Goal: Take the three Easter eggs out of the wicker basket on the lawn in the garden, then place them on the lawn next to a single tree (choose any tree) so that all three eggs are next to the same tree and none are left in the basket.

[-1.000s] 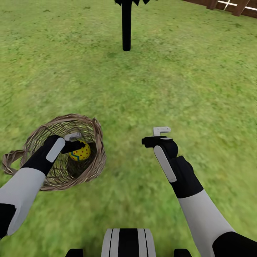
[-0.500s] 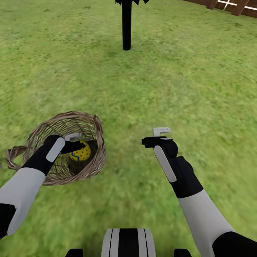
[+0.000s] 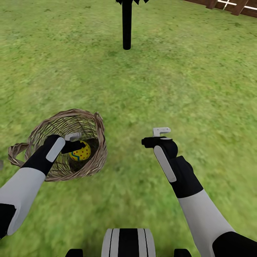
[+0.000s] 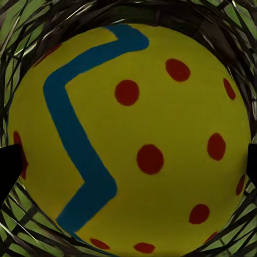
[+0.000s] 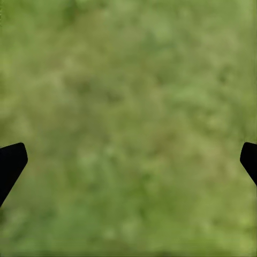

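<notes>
Your left fingers (image 4: 9, 168) flank the egg (image 3: 81, 151) inside the basket (image 3: 93, 125), tips at its sides; can't tell if they're clamped. Right fingers (image 5: 12, 163) spread wide over bare lawn (image 3: 185, 82). Wicker walls ring the egg. Black trunk (image 3: 126, 25) ahead, fence (image 3: 228, 5) far right.

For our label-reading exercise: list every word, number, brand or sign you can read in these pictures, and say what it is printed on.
None: no readable text in any view.
The Easter egg carries only a blue zigzag and red dots, a pattern, not lettering.
The wicker basket, the lawn and both arms are unmarked.
</notes>
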Controlling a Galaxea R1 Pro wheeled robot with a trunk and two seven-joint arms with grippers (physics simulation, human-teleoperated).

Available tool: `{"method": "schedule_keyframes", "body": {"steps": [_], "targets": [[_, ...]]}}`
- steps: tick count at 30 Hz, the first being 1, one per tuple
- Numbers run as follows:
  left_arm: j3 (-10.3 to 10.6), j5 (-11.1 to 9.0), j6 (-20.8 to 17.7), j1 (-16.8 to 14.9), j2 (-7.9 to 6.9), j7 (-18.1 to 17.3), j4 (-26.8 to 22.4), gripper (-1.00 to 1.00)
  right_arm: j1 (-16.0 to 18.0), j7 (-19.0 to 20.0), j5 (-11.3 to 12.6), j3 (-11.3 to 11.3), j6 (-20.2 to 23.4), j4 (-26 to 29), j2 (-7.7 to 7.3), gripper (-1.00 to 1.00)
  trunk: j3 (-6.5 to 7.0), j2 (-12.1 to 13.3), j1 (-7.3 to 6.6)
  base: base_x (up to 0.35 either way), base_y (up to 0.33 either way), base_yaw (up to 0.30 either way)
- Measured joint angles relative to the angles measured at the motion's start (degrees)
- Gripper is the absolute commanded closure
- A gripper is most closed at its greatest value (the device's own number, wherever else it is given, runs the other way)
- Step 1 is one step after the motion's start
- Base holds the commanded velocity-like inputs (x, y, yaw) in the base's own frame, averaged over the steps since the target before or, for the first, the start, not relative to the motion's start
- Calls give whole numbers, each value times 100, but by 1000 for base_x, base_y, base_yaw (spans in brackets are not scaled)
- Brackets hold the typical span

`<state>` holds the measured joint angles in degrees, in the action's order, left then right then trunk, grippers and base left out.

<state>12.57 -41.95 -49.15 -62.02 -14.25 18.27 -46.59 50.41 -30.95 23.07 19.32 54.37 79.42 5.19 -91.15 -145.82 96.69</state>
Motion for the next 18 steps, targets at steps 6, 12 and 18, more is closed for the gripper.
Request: {"method": "schedule_keyframes", "body": {"steps": [6, 12, 18], "targets": [[2, 2, 0, 0, 0, 0, -1, 100, 0, 0, -1, 4, 0, 0, 0, -100, 66, 4, -8, -1, 0, 0], [0, 3, 1, 0, 0, 3, 23, 100, 0, 0, 0, -1, 0, 0, 0, -100, 89, 5, -8, -99, 0, 0], [0, 2, 2, 0, 0, 8, 2, 100, 0, 0, 0, 0, 0, 0, 0, -100, 89, 5, -10, -62, 0, 0]]}}
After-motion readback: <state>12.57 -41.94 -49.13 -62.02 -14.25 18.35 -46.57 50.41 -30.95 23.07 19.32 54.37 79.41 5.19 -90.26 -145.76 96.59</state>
